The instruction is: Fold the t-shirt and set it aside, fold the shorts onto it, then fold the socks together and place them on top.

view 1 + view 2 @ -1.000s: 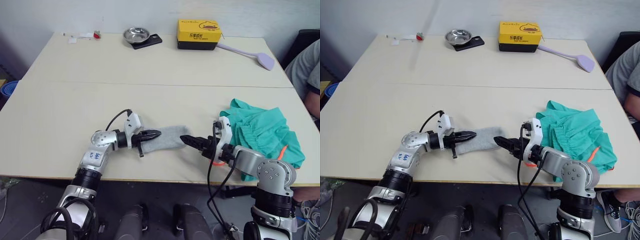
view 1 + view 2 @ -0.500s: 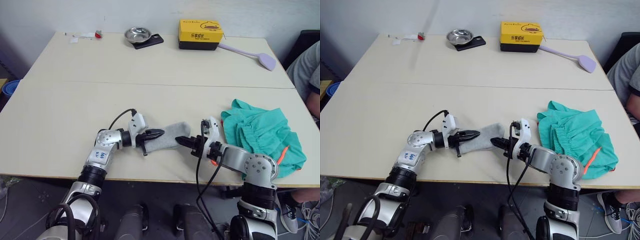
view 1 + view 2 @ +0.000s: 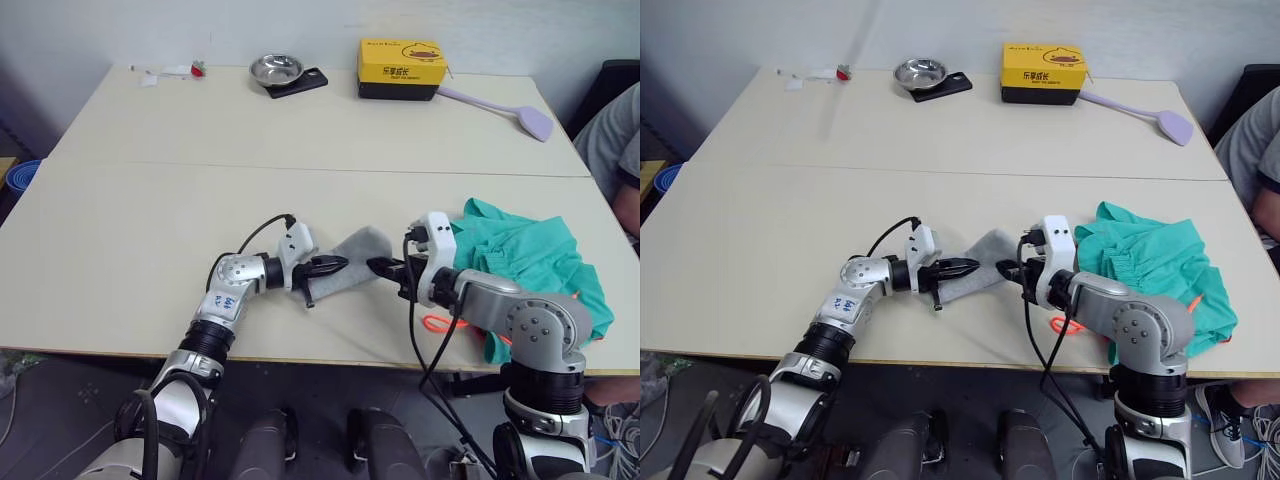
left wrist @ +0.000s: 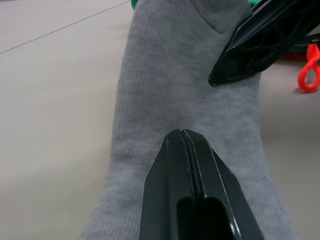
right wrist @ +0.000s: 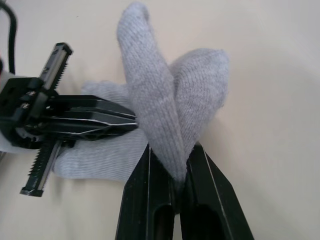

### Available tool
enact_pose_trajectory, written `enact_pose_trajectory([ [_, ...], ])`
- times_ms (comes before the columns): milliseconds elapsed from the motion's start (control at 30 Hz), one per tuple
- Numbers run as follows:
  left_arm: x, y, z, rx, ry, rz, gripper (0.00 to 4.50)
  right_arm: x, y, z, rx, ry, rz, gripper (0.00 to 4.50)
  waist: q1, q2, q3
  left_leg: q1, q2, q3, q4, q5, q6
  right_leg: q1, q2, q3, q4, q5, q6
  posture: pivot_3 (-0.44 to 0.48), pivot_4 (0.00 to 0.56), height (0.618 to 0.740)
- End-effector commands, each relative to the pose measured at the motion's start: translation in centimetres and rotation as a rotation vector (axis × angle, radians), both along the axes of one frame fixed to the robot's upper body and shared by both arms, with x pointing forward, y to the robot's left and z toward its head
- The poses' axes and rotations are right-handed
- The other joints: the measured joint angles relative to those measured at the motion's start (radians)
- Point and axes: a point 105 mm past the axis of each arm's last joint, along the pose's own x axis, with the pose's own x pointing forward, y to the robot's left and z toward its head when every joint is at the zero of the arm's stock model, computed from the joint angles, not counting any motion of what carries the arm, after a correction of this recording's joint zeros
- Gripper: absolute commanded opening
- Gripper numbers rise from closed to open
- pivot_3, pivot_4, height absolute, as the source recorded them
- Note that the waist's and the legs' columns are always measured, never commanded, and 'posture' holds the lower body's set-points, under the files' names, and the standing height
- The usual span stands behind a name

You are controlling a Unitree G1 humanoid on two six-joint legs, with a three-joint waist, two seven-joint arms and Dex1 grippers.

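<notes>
Pinching socks (image 5: 170, 130), right end effector (image 5: 172, 187), table (image 3: 150, 220)

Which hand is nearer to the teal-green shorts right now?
The right hand. It grips the grey socks with its wrist just beside the shorts. The left hand sits farther off, at the socks' other end.

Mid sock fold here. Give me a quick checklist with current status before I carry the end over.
1. right end effector shut on the socks: ok.
2. left end effector shut, pinning the near part of the socks: ok.
3. Gripped end raised off the table: not yet.
4. Both socks stacked evenly: cannot tell.
5. shorts clear of the socks: ok, though bunched, not neatly folded.
6. T-shirt under the shorts: cannot tell.
</notes>
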Motion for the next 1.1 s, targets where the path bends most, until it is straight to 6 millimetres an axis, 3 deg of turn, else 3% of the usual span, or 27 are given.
enact_pose_trajectory([
  [33,0.2,0.9,-2.2,0.059,0.081,0.059,0.0,-0.7,1.9,1.8,-0.004,-0.08,0.061,0.02,0.0,0.0,0.0,0.0,0.0,0.0,0.0,0.0,0.0,0.0,0.0,0.0,0.0,0.0,0.0,0.0,0.15,0.74],
  [233,-0.4,2.4,-2.6,0.061,0.12,0.09,0.0,-0.7,3.8,2.0,0.006,-0.067,0.093,0.02,-0.006,0.0,0.0,0.001,0.0,-0.001,0.0,0.0,0.0,0.0,0.0,0.0,0.0,0.0,0.0,0.0,0.15,0.74],
  [333,-0.9,3.0,-1.3,0.018,0.104,0.072,0.0,-0.7,4.6,1.2,-0.014,-0.052,0.116,0.02,-0.011,0.001,-0.001,0.001,0.001,-0.001,-0.002,0.001,-0.001,0.0,0.0,0.0,0.0,0.0,0.0,0.0,0.15,0.74],
  [567,-1.8,5.5,1.7,-0.001,0.073,0.049,0.0,0.1,4.1,0.9,-0.03,-0.058,0.088,0.02,-0.012,0.001,0.0,0.0,0.001,0.0,-0.002,0.001,-0.002,-0.001,0.001,0.0,0.0,0.0,0.0,0.0,0.15,0.74],
  [733,-2.1,6.4,0.6,0.049,0.105,0.083,0.0,0.2,4.2,1.4,-0.029,-0.084,0.102,0.02,-0.005,0.001,0.0,-0.001,0.001,0.0,-0.002,0.0,-0.003,-0.002,0.001,0.0,-0.001,0.0,0.0,0.0,0.15,0.74],
  [867,-1.8,6.0,-0.3,0.039,0.127,0.116,0.0,-0.3,5.7,2.0,-0.019,-0.106,0.179,0.02,-0.005,0.001,0.0,-0.001,0.001,-0.001,-0.002,-0.001,-0.004,-0.002,0.0,0.0,-0.001,0.0,0.0,0.0,0.15,0.74],
  [1100,-1.7,5.9,-1.3,0.048,0.156,0.139,0.0,-0.5,7.2,0.7,-0.075,-0.065,0.273,0.02,-0.005,0.001,0.0,-0.001,0.001,0.0,-0.002,-0.001,-0.004,-0.002,0.0,0.0,-0.001,0.0,0.0,0.0,0.15,0.74],
])
